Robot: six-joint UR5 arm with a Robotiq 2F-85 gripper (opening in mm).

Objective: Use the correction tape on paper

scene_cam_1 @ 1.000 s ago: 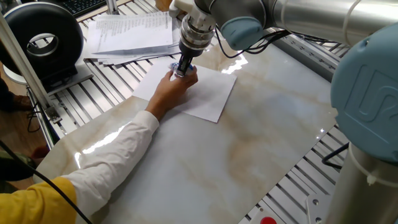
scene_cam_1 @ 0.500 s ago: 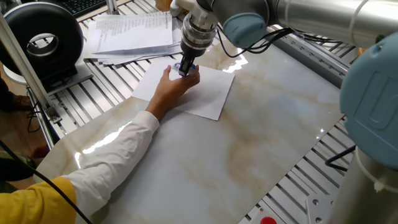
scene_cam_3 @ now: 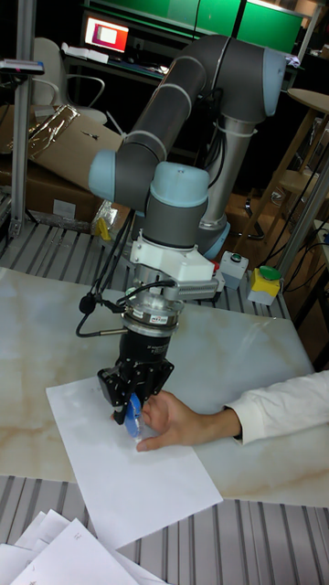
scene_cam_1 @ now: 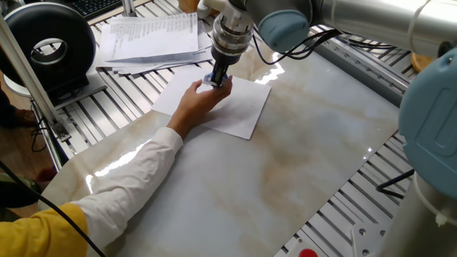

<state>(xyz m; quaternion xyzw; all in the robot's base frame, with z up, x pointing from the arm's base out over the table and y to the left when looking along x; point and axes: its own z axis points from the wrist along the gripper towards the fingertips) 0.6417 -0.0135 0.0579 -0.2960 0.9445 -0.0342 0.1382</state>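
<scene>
I see the pincer [scene_cam_3: 133, 409] clamped on the correction tape [scene_cam_3: 135, 413] over the paper [scene_cam_3: 128, 466]. A person's hand [scene_cam_3: 174, 422] crowds it. Printed papers [scene_cam_1: 150, 39] lie nearby on the worktop [scene_cam_1: 285, 164].

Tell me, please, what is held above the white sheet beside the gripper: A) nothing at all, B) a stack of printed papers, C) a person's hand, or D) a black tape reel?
C: a person's hand in a white sleeve is held above the paper right next to the gripper, which holds the blue correction tape.
</scene>
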